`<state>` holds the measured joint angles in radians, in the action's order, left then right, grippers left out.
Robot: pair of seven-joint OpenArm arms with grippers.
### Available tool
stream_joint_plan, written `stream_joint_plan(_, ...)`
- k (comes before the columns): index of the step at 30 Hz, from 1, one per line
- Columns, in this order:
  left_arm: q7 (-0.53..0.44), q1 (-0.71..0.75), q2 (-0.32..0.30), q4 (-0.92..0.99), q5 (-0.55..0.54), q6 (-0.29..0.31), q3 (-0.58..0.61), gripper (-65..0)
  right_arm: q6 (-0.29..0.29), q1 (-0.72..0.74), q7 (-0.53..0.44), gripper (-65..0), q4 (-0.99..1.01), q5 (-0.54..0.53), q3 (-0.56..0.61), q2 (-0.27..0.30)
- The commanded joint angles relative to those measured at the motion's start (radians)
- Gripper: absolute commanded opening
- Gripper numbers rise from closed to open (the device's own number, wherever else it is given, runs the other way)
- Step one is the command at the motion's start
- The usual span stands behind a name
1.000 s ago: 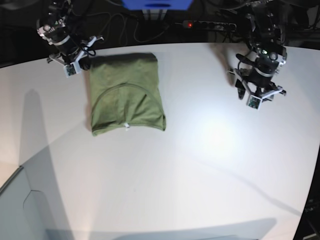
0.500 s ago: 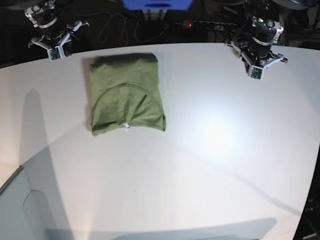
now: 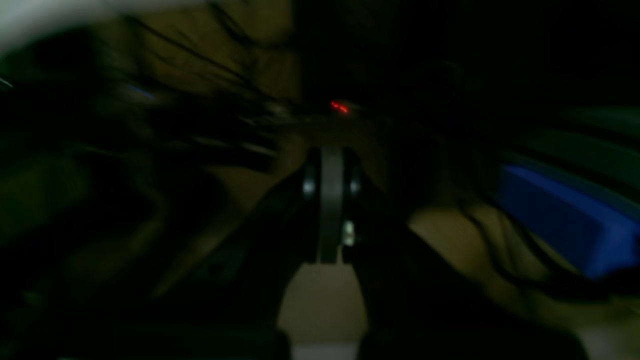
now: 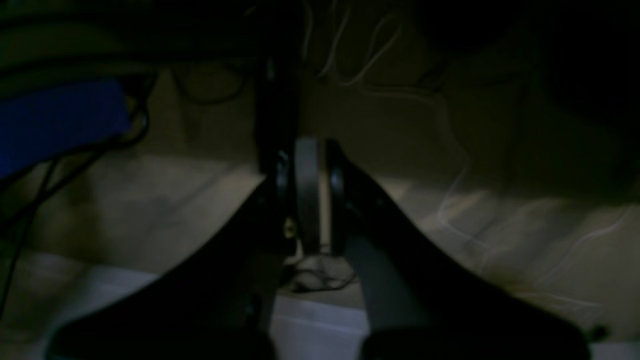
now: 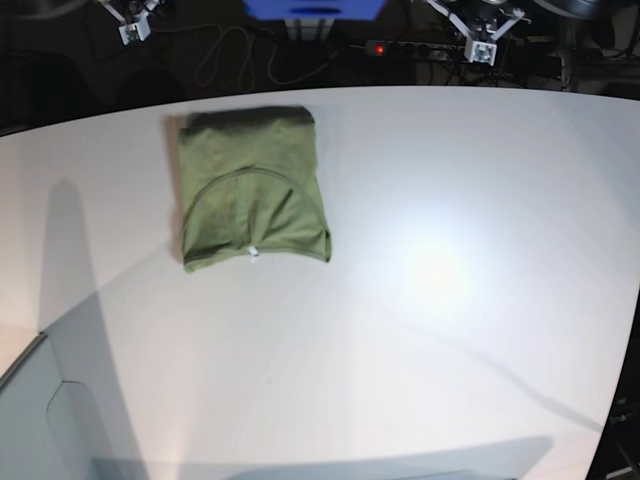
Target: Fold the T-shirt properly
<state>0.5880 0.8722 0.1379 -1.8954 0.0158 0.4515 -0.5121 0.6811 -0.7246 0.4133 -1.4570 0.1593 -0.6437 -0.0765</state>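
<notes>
Claws (image 3: 330, 220) (image 4: 307, 200) closed; T-shirt (image 5: 252, 190) on white table (image 5: 450, 300)

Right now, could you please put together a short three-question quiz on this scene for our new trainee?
1. True or false: the T-shirt lies folded on the white table.
2. Which end effector touches the shirt? A) left B) right C) neither
3. Fill in: the small white tag sits at the shirt's ___ edge in the base view.

Key: 1 true. 2 C; the left end effector and the right end effector are both shut and empty. 3 near.
</notes>
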Motion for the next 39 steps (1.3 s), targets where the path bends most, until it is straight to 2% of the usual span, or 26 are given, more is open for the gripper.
stream_joint_plan(1,-0.010,0.009,-0.019,0.027,-0.018,-0.006,-0.006,-65.0,0.017,0.021,-0.011,-65.0,0.048,-0.004,-0.005,0.020)
stream_joint_plan(7,-0.044,-0.097,-0.096,0.366,-0.080,-0.006,-0.006,-65.0,0.017,0.155,-0.146,-65.0,0.370,0.000,-0.005,0.090)
stream_joint_plan(13,-0.257,-0.268,-0.175,0.842,-0.069,-0.006,0.000,-65.0,0.017,0.234,-0.268,-65.0,0.566,0.026,-0.005,0.111)
stream_joint_plan(17,-0.369,-0.416,-0.257,1.193,-0.069,-0.007,0.002,-65.0,0.017,0.297,-0.351,-65.0,0.691,0.161,-0.005,0.109)
stream_joint_plan(19,-0.449,-0.473,-0.288,1.325,-0.066,-0.007,0.003,-65.0,0.017,0.320,-0.422,-65.0,0.755,0.208,-0.005,0.106)
stream_joint_plan(21,-0.523,-0.520,-0.312,1.433,-0.029,-0.009,0.040,-65.0,-0.076,0.343,-0.500,-65.0,0.823,0.247,-0.005,0.106)
stream_joint_plan(22,-0.550,-0.535,-0.321,1.467,-0.004,-0.029,0.068,-65.0,-0.126,0.354,-0.537,-65.0,0.855,0.276,-0.003,0.106)
stream_joint_plan(25,-0.584,-0.565,-0.327,1.520,0.033,-0.148,0.125,-65.0,-0.284,0.389,-0.607,-65.0,0.939,0.352,0.043,0.113)
stream_joint_plan(26,-0.590,-0.566,-0.324,1.522,0.034,-0.198,0.137,-65.0,-0.354,0.397,-0.621,-65.0,0.955,0.359,0.066,0.113)
stream_joint_plan(28,-0.593,-0.569,-0.321,1.523,0.034,-0.251,0.166,-65.0,-0.498,0.409,-0.637,-65.0,0.973,0.363,0.109,0.113)
stream_joint_plan(31,-0.589,-0.588,-0.317,1.528,0.028,-0.262,0.217,-65.0,-0.734,0.426,-0.643,-65.0,1.004,0.363,0.189,0.113)
stream_joint_plan(33,-0.587,-0.589,-0.295,1.529,0.028,-0.267,0.226,-65.0,-0.861,0.442,-0.647,-65.0,1.036,0.363,0.239,0.113)
stream_joint_plan(34,-0.587,-0.589,-0.291,1.529,0.028,-0.267,0.229,-65.0,-0.907,0.448,-0.650,-65.0,1.054,0.363,0.256,0.113)
stream_joint_plan(36,-0.587,-0.591,-0.280,1.529,0.029,-0.267,0.229,-65.0,-0.958,0.461,-0.650,-65.0,1.088,0.363,0.292,0.111)
stream_joint_plan(39,-0.587,-0.592,-0.261,1.529,0.033,-0.268,0.231,-65.0,-0.987,0.466,-0.650,-65.0,1.108,0.363,0.330,0.105)
